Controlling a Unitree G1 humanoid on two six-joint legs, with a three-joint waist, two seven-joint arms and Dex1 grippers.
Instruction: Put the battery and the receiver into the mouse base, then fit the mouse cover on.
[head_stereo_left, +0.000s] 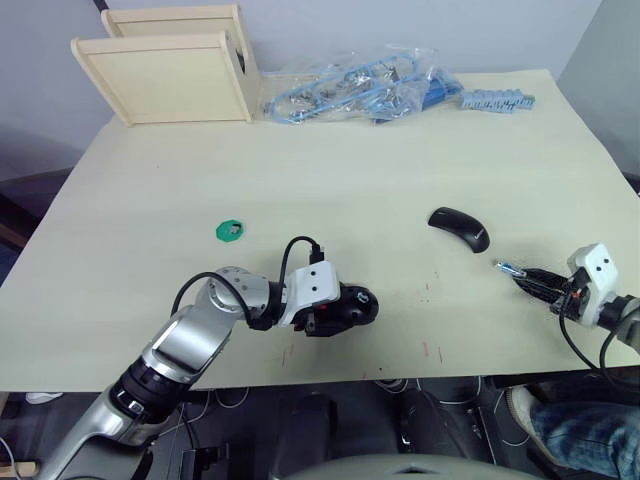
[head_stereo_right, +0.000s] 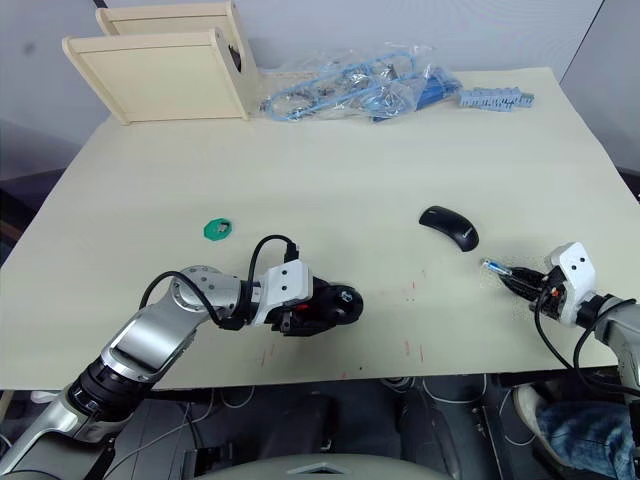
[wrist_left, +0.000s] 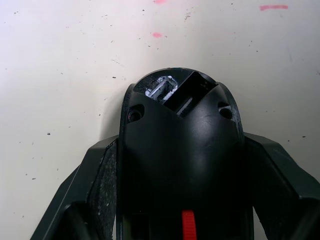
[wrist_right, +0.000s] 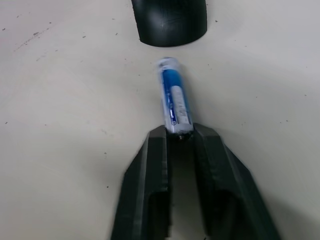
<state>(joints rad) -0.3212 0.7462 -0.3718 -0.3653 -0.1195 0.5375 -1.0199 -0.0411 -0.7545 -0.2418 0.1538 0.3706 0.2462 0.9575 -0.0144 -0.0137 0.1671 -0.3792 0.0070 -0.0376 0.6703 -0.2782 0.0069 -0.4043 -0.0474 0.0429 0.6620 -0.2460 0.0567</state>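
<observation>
Left gripper (head_stereo_left: 345, 308) sits at the near edge of the table (head_stereo_left: 330, 180), clenched on the mouse base (head_stereo_left: 352, 305). In the left wrist view the base (wrist_left: 180, 150) is pressed between both fingers (wrist_left: 100, 185), one on each flank. Its open recess faces away from the wrist, with a silvery metal part visible inside. A red patch shows on the end of the base nearest the wrist.

Right gripper (head_stereo_left: 535, 283) is at the near right of the table, well apart from the base. It is clamped on the battery (wrist_right: 174, 102), gripping one end only. The rest of the battery projects past the fingertips, with its rounded free end toward the cover (head_stereo_left: 459, 227). The battery is blue with a white label. Whether it touches the table cannot be told.

The cover lies on the table, to the right of the base and farther from the near edge. It is near the battery tip but not touching it.

A green disc (head_stereo_left: 230, 231) lies on the table to the left of the base and beyond it, well apart. At the far edge, a pale wooden box (head_stereo_left: 170, 65) stands behind and left of the base. A clear bag of blue parts (head_stereo_left: 360, 85) lies behind the base.
</observation>
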